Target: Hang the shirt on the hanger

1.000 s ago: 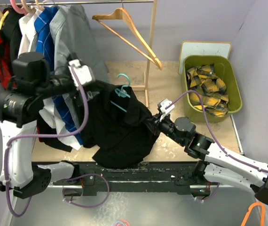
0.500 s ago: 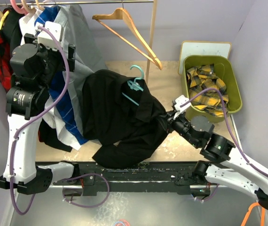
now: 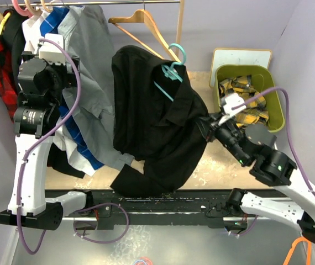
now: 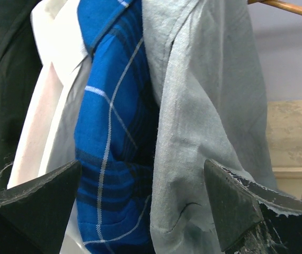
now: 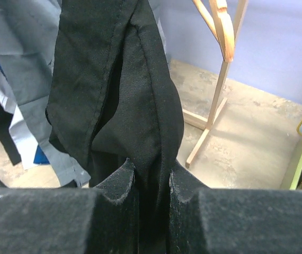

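The black shirt (image 3: pixel 146 121) hangs in the air in the middle of the top view, its lower hem trailing toward the near table edge. At its collar the teal hanger (image 3: pixel 173 65) shows its hook and one arm; the rest is hidden under fabric. My right gripper (image 3: pixel 208 126) is shut on a bunched fold at the shirt's right side. In the right wrist view that fold (image 5: pixel 119 79) runs up from between the pinching jaws of the right gripper (image 5: pixel 152 174). My left gripper (image 3: pixel 72 69) stands open at the left, apart from the shirt. The left gripper (image 4: pixel 143 165) faces hung clothes and holds nothing.
A rail at the back left carries several garments, among them a grey shirt (image 3: pixel 94 66) and a blue plaid one (image 4: pixel 114 106). A wooden hanger (image 3: pixel 146 27) hangs on a wooden stand (image 5: pixel 214 100). A green bin (image 3: pixel 273 118) at the right holds yellow-and-black plaid cloth (image 3: pixel 246 102).
My right gripper has risen and swung right, carrying the shirt and hanger up and back. My left arm has drawn back left from the shirt toward the hung clothes.
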